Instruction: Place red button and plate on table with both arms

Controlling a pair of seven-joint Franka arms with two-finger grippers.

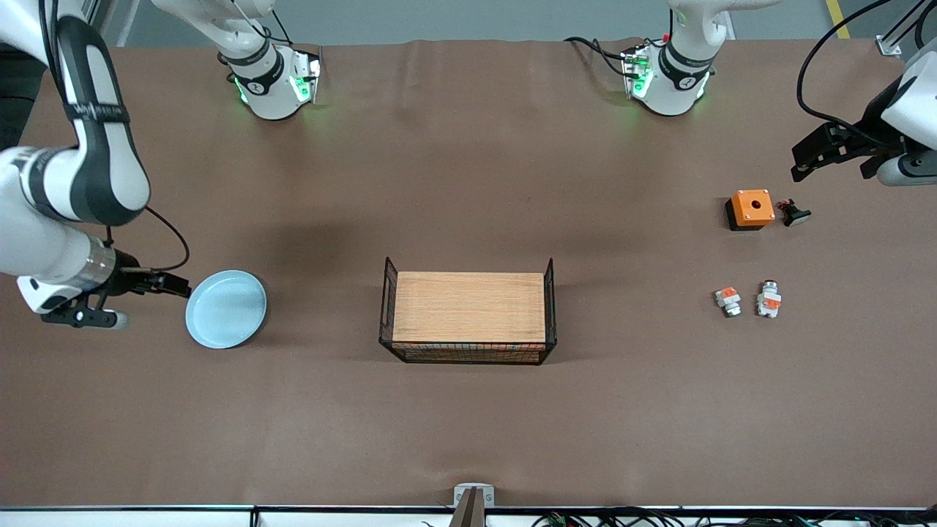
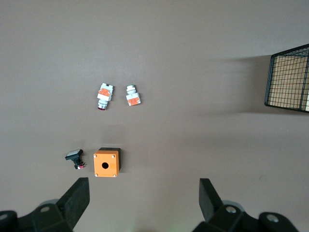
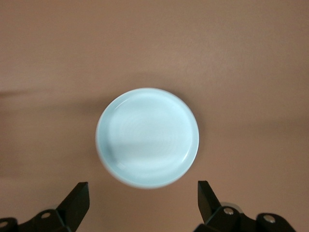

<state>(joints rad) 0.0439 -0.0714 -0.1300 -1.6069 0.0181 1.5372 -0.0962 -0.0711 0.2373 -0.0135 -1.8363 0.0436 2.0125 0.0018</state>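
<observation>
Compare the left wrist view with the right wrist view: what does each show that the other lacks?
Only the left wrist view shows the red button, the shorter white-and-orange part, the orange box, a small black part beside it, and a corner of the wire-ended crate. Only the right wrist view shows the plate, empty. Both show the brown table and their own open gripper, left gripper and right gripper, holding nothing.

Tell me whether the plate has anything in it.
Empty. The right wrist view shows the plate with a bare pale-blue inside, and the front view shows it lying flat on the table, nothing on it.
</observation>
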